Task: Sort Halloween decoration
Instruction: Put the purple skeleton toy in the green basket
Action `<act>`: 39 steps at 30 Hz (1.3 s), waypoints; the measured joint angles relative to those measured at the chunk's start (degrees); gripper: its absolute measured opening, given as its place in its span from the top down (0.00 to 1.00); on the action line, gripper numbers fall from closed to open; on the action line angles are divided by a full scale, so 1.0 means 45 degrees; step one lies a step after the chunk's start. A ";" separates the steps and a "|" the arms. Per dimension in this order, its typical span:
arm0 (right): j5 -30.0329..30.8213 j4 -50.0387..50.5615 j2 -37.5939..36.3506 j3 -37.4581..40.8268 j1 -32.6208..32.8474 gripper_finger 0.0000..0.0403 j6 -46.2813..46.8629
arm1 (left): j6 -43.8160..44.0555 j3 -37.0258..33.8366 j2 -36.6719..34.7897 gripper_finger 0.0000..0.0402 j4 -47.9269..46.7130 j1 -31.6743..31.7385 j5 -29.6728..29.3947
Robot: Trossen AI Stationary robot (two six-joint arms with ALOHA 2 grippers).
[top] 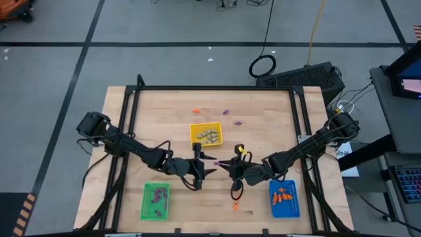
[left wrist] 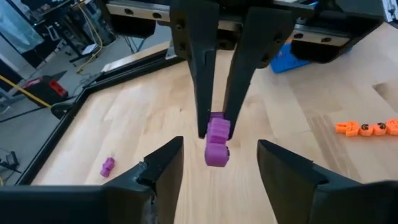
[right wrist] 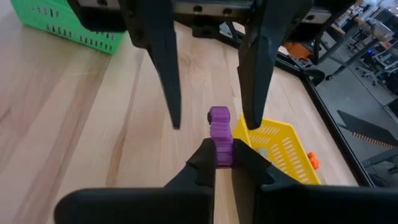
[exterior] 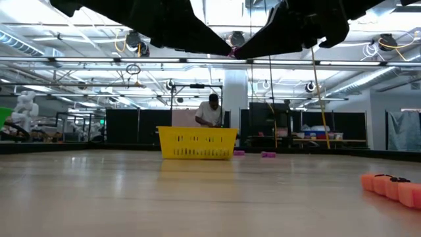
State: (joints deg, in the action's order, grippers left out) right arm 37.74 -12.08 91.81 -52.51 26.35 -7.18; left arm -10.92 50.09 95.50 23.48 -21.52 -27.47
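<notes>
A small purple trinket (left wrist: 217, 148) hangs in the air over the table's middle, with my right gripper (right wrist: 222, 149) shut on it. My left gripper (left wrist: 219, 144) faces it from the table's left and is open. Its two fingers stand on either side of the trinket's free end without touching it. In the high view the two grippers meet tip to tip, left (top: 207, 170) and right (top: 223, 164), just in front of the yellow tray (top: 195, 137). That tray holds pale trinkets. My right gripper pinches one end of the purple trinket (left wrist: 217, 123) between its two fingertips (left wrist: 202, 118). The fingers come from the table's right, slanting a little downward. The trinket sticks out beyond the tips toward my left gripper, its free end (right wrist: 219, 115) clear of the table.
A green tray (top: 146, 209) with purple trinkets sits near left. A blue tray (top: 294, 209) with orange trinkets sits near right. Loose trinkets lie behind the yellow tray: an orange one (top: 196, 110) and two purple ones (top: 226, 112) (top: 237, 122). Another orange one (top: 235, 207) lies near the front edge.
</notes>
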 joint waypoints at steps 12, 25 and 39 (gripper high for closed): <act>-0.0008 -0.0032 0.0000 0.0000 0.0000 0.97 0.0000 | 0.0001 0.0000 0.0121 0.73 0.0052 0.0146 0.0287; -0.0068 0.0055 0.0000 0.0000 0.0000 0.97 0.0000 | -0.0093 0.0000 0.0121 0.87 0.0132 0.0141 0.0338; -0.0389 0.0230 -0.0005 0.0000 0.0000 0.85 0.0191 | -0.0115 0.0000 0.0121 0.89 -0.0047 0.0141 0.0758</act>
State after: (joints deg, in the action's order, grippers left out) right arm 35.99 -11.05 91.79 -52.51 26.35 -6.32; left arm -11.44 50.09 96.05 23.27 -20.88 -24.06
